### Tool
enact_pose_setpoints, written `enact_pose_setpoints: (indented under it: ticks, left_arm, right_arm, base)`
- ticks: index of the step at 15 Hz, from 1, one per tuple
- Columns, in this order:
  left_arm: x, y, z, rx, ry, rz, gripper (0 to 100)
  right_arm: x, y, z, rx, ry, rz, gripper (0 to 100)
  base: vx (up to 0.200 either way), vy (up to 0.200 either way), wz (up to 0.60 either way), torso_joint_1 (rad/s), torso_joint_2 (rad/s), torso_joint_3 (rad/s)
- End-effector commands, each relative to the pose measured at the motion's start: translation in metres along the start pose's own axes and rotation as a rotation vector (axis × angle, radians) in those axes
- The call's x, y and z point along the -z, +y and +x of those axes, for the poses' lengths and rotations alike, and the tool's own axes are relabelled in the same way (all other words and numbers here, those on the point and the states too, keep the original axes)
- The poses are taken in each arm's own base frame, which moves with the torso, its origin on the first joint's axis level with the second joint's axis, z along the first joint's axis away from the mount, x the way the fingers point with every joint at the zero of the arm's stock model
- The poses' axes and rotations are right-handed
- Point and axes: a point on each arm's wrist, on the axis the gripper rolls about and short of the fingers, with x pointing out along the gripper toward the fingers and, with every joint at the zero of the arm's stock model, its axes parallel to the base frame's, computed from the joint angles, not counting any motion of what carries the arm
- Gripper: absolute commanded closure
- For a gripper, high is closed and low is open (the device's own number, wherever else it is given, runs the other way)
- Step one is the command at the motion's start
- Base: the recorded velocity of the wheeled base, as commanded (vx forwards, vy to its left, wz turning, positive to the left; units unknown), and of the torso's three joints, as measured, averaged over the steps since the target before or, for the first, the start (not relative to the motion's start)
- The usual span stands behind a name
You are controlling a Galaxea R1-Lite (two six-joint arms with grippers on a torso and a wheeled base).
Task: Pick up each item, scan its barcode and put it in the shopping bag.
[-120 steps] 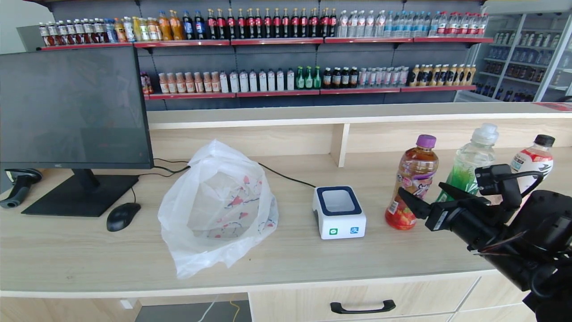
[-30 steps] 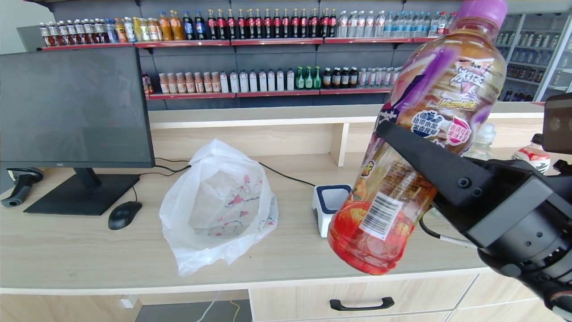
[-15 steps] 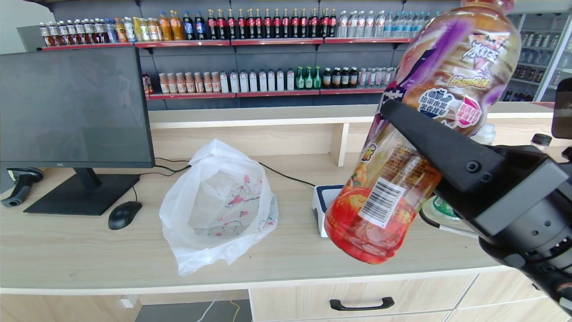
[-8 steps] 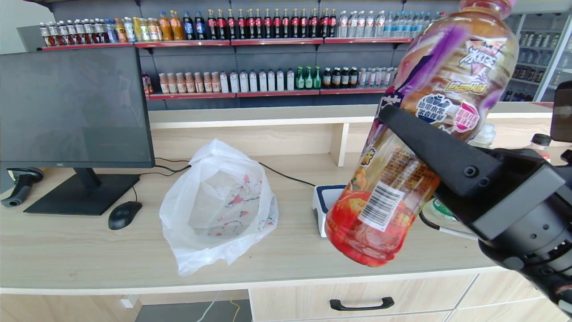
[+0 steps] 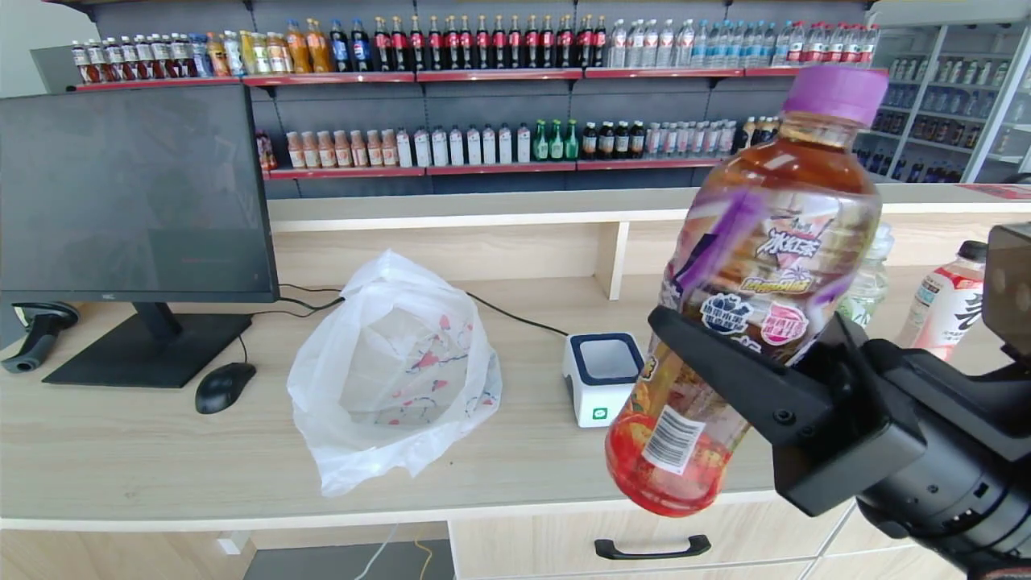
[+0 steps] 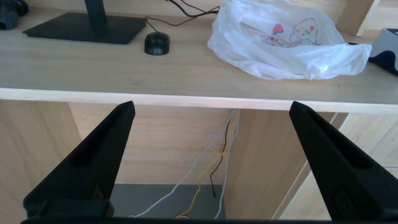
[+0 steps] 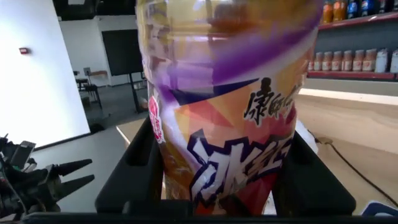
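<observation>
monitor (image 5: 133, 189) | mouse (image 5: 223, 387) just beside it | stocked shelves (image 5: 499, 75) behind

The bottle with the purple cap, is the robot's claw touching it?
Touching. The head view shows the right gripper with its black fingers clamped against the bottle.

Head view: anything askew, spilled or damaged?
Nothing is spilled or damaged. The iced tea bottle, clamped in the right end effector, is tilted with its cap toward the robot's right. Its barcode faces the camera, not the scanner. The shopping bag slumps on the counter, mouth open.
</observation>
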Motion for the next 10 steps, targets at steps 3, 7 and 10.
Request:
enact_pose_setpoints:
  ticks: [3,7,10]
  left_arm:
    - [0.0,0.0,0.0,0.0,0.0,0.0,0]
    - [0.0,0.0,0.0,0.001,0.0,0.002,0]
    - [0.0,0.0,0.0,0.001,0.0,0.003,0]
  right_arm:
    - [0.02,0.0,-0.029,0.066,0.121,-0.066,100]
    - [0.016,-0.017,-0.029,0.308,0.093,-0.173,100]
    - [0.021,-0.038,-0.035,0.459,0.124,-0.211,100]
  base:
    - [0.0,0.0,0.0,0.0,0.0,0.0]
    - [0.0,0.0,0.0,0.0,0.0,0.0]
    - [0.0,0.0,0.0,0.0,0.0,0.0]
